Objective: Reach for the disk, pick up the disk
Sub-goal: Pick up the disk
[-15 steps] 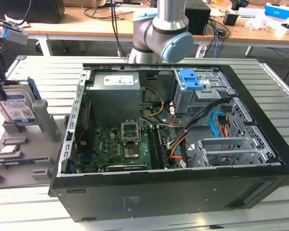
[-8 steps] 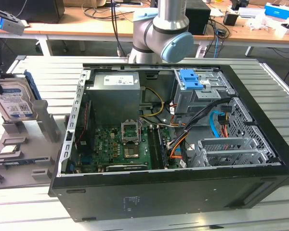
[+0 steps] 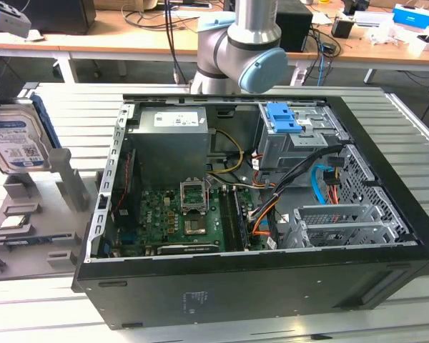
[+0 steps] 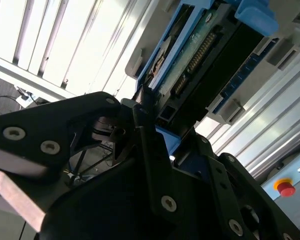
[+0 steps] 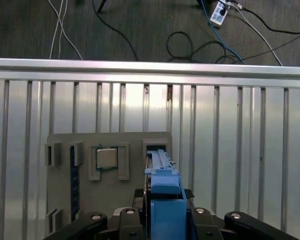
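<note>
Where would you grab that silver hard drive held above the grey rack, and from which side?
Probably from above, pinching across its two broad faces near the top. The disk hangs on edge above the grey holder, so its bottom is free and its thin top is exposed.

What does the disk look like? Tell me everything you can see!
The disk is a flat silver metal box with a white-and-blue label and a blue plastic side frame. It hangs upright on edge above a grey holder, on the exterior view's left. The hand is right at it and grips it.
</note>
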`<action>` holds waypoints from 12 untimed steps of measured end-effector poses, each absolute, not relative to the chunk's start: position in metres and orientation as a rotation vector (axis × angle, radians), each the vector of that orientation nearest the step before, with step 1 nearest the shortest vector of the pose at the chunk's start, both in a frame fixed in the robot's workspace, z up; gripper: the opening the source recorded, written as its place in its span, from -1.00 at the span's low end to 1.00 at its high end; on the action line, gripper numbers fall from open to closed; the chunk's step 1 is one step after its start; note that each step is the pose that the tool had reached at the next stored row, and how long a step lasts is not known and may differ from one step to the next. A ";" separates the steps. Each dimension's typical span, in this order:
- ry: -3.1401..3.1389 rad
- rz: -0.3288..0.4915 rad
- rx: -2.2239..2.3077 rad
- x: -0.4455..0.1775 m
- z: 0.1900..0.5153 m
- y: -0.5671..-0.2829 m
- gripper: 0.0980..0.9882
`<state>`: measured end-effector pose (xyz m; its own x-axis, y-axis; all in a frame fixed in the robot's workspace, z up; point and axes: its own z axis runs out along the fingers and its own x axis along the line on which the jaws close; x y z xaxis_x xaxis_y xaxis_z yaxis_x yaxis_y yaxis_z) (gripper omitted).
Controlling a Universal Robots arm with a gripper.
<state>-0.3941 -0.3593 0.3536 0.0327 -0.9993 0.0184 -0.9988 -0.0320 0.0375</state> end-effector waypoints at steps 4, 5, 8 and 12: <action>-2.157 -0.020 2.229 -0.394 0.366 -0.359 -0.40; -2.157 -0.020 2.229 -0.394 0.369 -0.359 -0.40; -2.157 -0.020 2.229 -0.394 0.375 -0.359 -0.40; -2.157 -0.020 2.229 -0.394 0.385 -0.359 -0.40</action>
<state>-0.3937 -0.3593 0.3854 0.0327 -0.9993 0.0184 -0.9988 -0.0320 0.0375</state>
